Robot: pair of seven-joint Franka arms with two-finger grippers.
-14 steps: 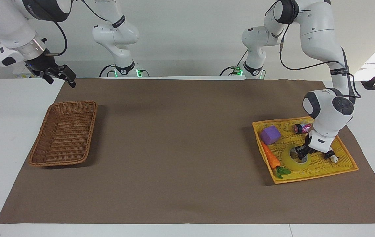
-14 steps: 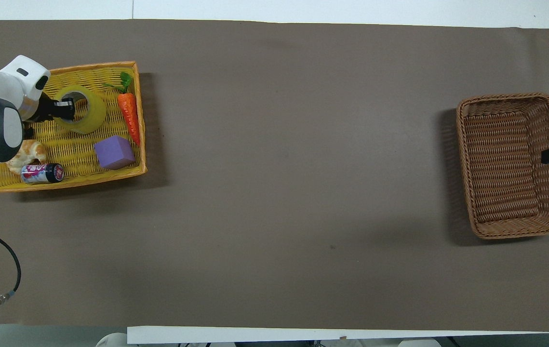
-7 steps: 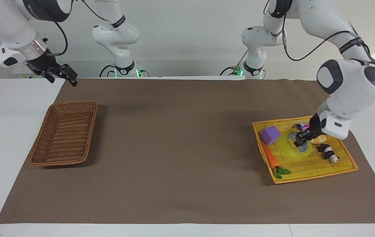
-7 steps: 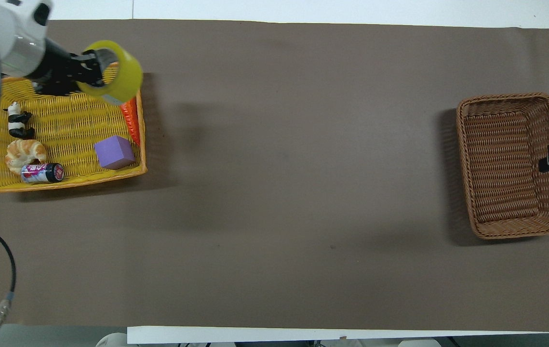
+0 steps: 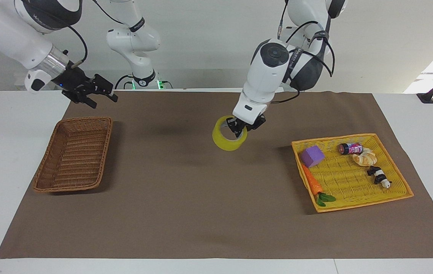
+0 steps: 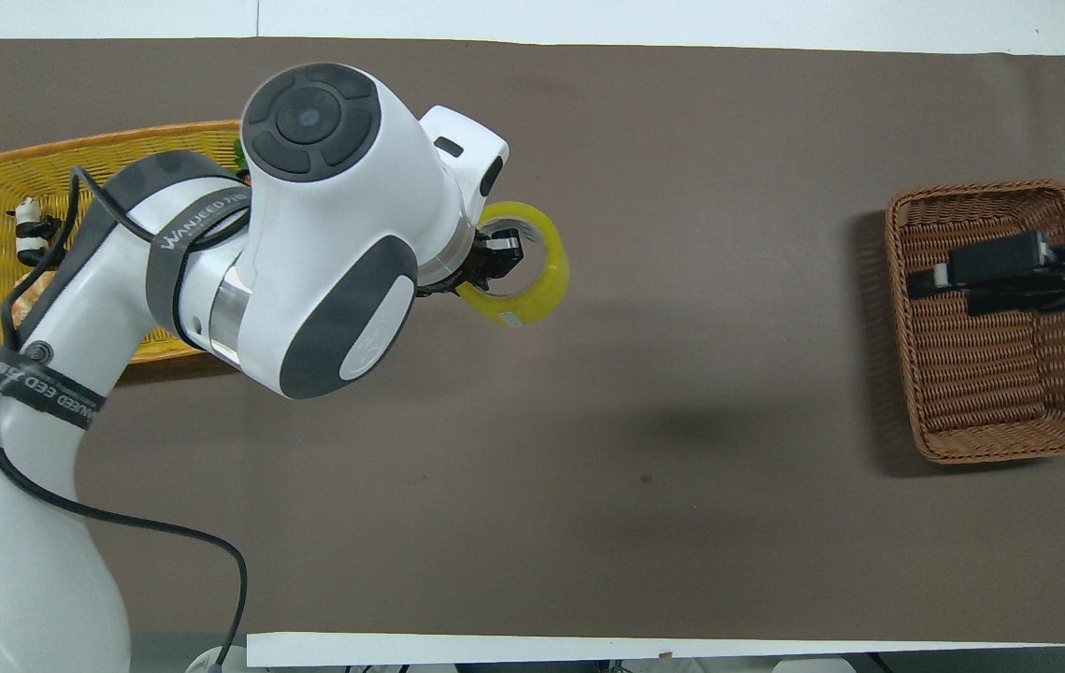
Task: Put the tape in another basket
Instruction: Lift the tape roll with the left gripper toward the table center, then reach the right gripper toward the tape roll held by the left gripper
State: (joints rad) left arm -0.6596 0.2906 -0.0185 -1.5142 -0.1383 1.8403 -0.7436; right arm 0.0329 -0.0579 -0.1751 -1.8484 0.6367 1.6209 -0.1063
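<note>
- My left gripper [image 5: 241, 131] hangs over the middle of the tabletop [image 5: 186, 213], jaws clamped on the wall of the tape [image 5: 228, 139], one finger inside the core. The roll hangs tilted below my wrist, clear of the surface, its hole facing up and sideways.
- From these jaws the basket [image 5: 72, 154] lies well apart toward the right arm's end, its long axis running from the robots' edge outward, its narrow width lying along my way in.
- Between tape and basket I see only bare brown mat, so I judge the crossing open; the sloping rim is the one edge to clear before lowering.
- My right gripper [image 5: 98, 92] moves high above the basket's end that lies closest to the robots, jaws wide and holding nothing. It is nearer the basket, so a handover looks possible.
- The yellow tray [image 5: 398, 198] sits toward the left arm's end, out of the path.
</note>
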